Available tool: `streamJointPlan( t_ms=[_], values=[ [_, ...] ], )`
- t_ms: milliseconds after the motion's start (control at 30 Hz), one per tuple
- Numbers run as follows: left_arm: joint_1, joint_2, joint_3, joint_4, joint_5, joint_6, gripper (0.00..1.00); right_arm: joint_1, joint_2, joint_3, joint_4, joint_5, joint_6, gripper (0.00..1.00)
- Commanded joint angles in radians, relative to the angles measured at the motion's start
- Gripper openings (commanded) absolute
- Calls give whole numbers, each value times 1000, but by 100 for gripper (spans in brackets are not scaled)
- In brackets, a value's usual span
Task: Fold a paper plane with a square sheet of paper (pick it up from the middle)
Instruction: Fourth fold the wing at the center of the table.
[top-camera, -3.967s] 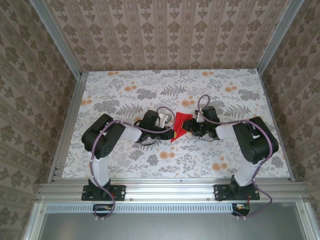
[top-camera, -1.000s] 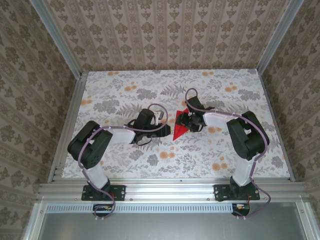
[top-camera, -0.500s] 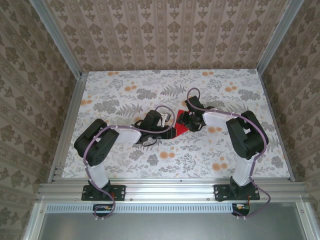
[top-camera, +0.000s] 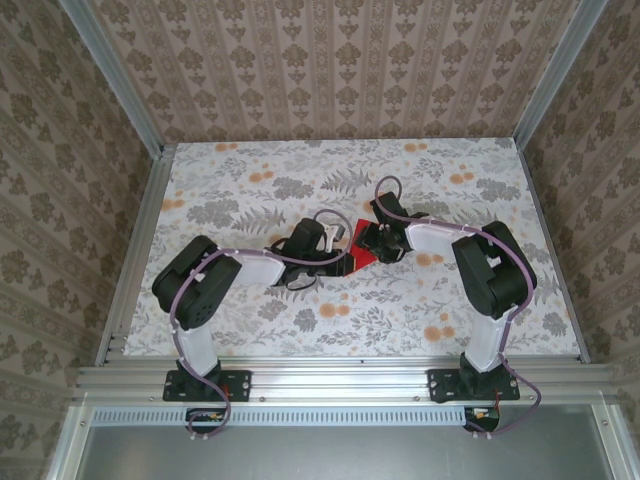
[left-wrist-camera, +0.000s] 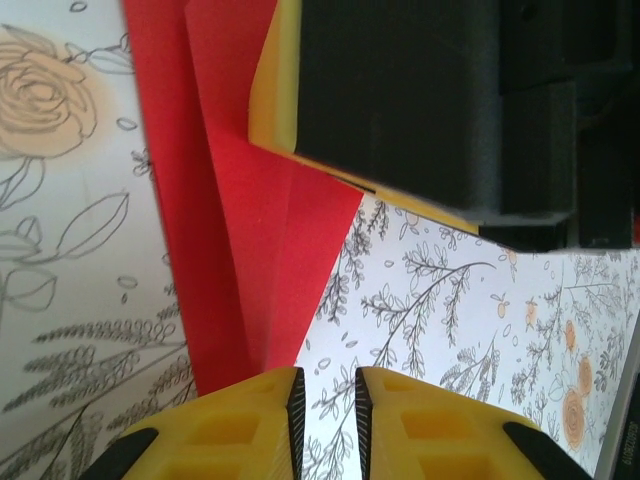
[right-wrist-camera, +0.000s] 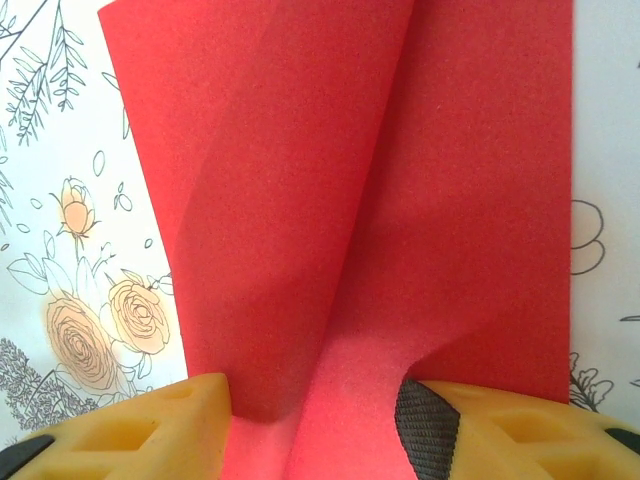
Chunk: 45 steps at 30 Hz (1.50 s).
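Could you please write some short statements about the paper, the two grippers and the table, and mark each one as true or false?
1. The red paper has folds in it. True.
2. The right gripper has its fingers pressed together. False: they stand apart, with paper between them.
3. The left gripper has its fingers close together. True.
4. The table is plain white. False: it has a floral print.
5. Both grippers are at the paper, near the middle of the table. True.

From above, the left gripper (top-camera: 340, 258) and right gripper (top-camera: 368, 243) cover most of the red paper (top-camera: 358, 256); its outline can't be read. Both wrist views crop it.
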Motion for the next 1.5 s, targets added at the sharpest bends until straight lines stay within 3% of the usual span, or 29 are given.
streamJointPlan(
  t_ms=[0,600,1467],
  values=[
    [-6,27,43,-33,19,34,24,-14,188,-96,-164,87,6,57],
    [-3,36,57,-100,-65,48,21,-15,217,-84,-179,105,-21,62],
    [-4,75,63,-97,-29,50,22,-14,232,-83,-177,100,-22,63]
  ],
)
